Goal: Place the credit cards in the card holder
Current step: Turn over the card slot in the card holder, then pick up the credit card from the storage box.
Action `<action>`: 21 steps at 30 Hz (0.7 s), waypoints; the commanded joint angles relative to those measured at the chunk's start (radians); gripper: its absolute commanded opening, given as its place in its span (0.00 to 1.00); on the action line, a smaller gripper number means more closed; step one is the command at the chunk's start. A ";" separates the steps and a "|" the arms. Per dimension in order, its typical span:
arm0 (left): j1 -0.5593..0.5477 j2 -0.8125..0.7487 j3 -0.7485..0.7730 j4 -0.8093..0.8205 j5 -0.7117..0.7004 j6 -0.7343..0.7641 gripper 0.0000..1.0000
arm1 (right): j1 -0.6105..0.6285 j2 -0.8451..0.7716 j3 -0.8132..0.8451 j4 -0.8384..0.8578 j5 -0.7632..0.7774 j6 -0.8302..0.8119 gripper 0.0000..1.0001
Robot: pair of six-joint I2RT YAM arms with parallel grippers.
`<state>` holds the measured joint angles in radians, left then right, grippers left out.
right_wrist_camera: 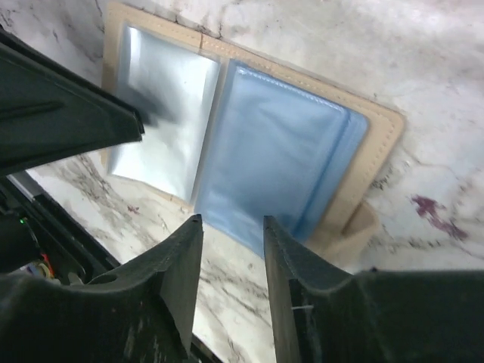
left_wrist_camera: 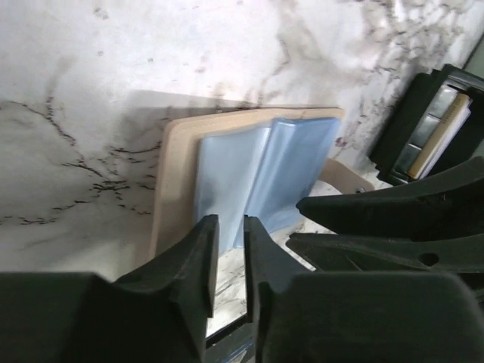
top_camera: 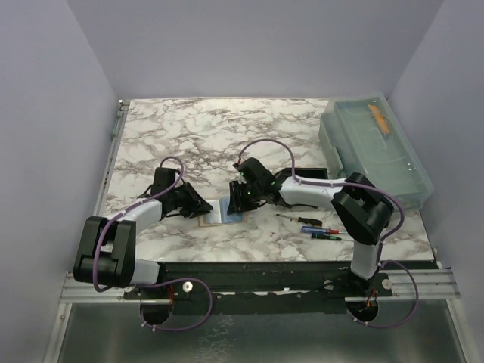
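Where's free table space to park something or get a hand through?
Free: far half of the marble table, from its left edge to the lidded bin, behind both arms. Crowded: centre, where left gripper and right gripper meet over the open card holder; screwdrivers lie near right.
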<state>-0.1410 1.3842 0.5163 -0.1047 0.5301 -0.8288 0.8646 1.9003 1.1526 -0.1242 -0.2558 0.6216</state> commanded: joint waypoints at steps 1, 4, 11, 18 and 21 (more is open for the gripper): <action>-0.009 -0.070 0.052 -0.016 0.038 0.039 0.29 | 0.004 -0.119 0.077 -0.215 0.121 -0.077 0.46; -0.014 -0.079 0.060 -0.016 0.057 0.038 0.33 | -0.011 -0.173 0.118 -0.320 0.213 -0.120 0.59; -0.016 -0.060 0.065 -0.016 0.081 0.061 0.38 | -0.220 -0.323 0.058 -0.466 0.316 -0.134 0.81; -0.021 -0.068 0.087 -0.019 0.107 0.068 0.44 | -0.395 -0.423 -0.079 -0.440 0.270 -0.159 0.99; -0.021 -0.070 0.094 -0.022 0.120 0.066 0.47 | -0.426 -0.408 -0.116 -0.404 0.216 -0.166 1.00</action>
<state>-0.1566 1.3205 0.5743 -0.1162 0.6029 -0.7822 0.4648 1.4841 1.0885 -0.5255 0.0166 0.4820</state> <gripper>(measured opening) 0.453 0.994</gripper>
